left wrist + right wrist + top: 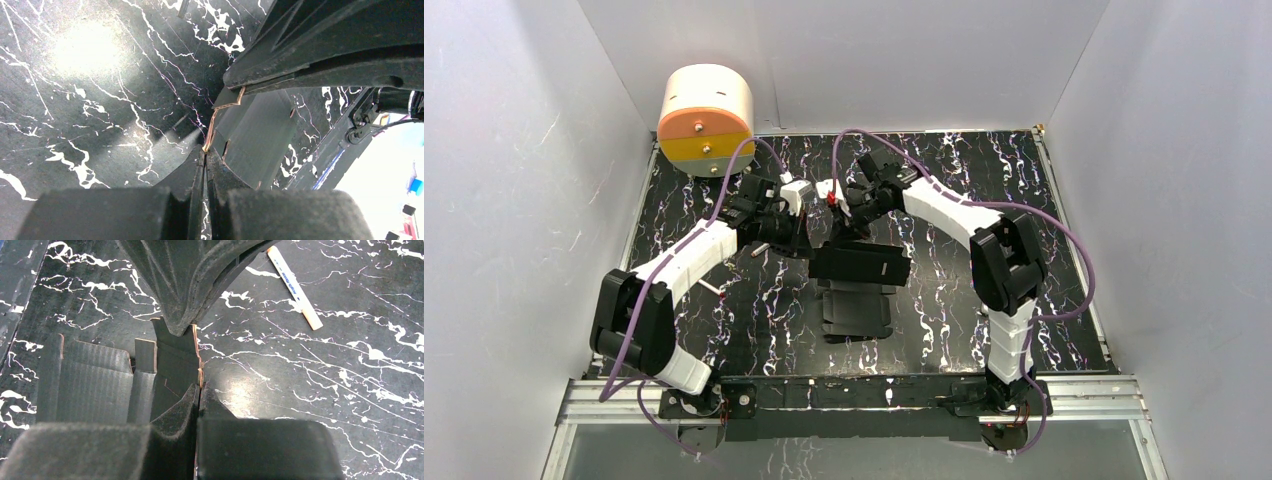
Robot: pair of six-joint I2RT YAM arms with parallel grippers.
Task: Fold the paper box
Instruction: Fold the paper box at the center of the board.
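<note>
The paper box [861, 265] is a black card blank with creases and flaps. It is held up over the middle of the marbled table, with its shadow below it. My left gripper [809, 243] comes in from the left and my right gripper [842, 232] from the far right, and they meet at the box's far edge. In the left wrist view the left gripper [205, 151] is shut on the thin brown-cored edge of the paper box [255, 130]. In the right wrist view the right gripper [200, 388] is shut on the same edge of the paper box [95, 385], facing the left gripper's fingers [180, 300].
A cream and orange cylinder [706, 118] stands at the table's far left corner. A white pen [294, 286] with an orange tip lies on the marbled surface. White walls close in the table on three sides, and a metal rail [854, 398] runs along the near edge.
</note>
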